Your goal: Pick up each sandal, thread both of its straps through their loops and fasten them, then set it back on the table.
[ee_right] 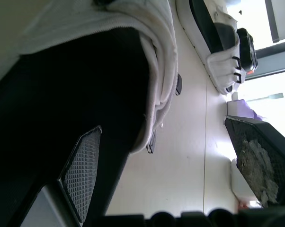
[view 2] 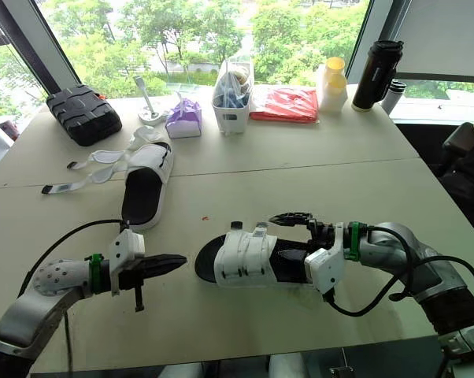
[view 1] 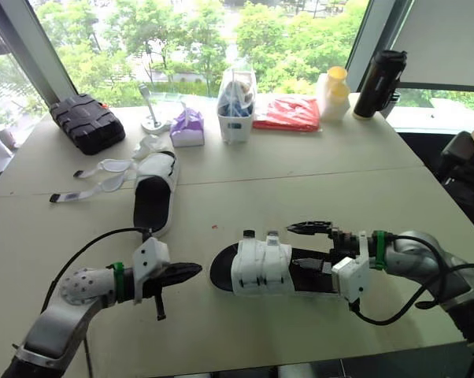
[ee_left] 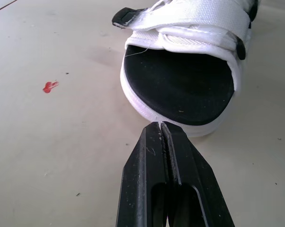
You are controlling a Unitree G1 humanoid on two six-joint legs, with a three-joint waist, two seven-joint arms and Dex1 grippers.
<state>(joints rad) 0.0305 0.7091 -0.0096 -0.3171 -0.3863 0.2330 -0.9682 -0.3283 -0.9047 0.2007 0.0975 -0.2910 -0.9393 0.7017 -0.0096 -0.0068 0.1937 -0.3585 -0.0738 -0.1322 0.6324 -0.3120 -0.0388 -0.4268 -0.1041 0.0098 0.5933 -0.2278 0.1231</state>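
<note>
Both arms reach low and inward across the bench (view 1: 316, 177). The left end effector (view 1: 193, 270) has its fingers pressed together, and its tip stops just short of the near sandal (view 1: 261, 268), which lies at its 3 o'clock. The right end effector (view 1: 297, 242) is spread over that sandal's heel, the lower finger seemingly on the black footbed. Both white straps lie closed. The second sandal (view 1: 154, 197) lies at 11 o'clock, straps loose.

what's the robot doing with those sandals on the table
A two-armed robot is fastening sandal straps. The near sandal lies flat on the table with both straps closed across it. The left gripper is shut, its tip right at the toe end. The right gripper is open at the heel end, one finger over the black footbed. The far sandal lies further back, its loose straps splayed out, not yet done.
</note>
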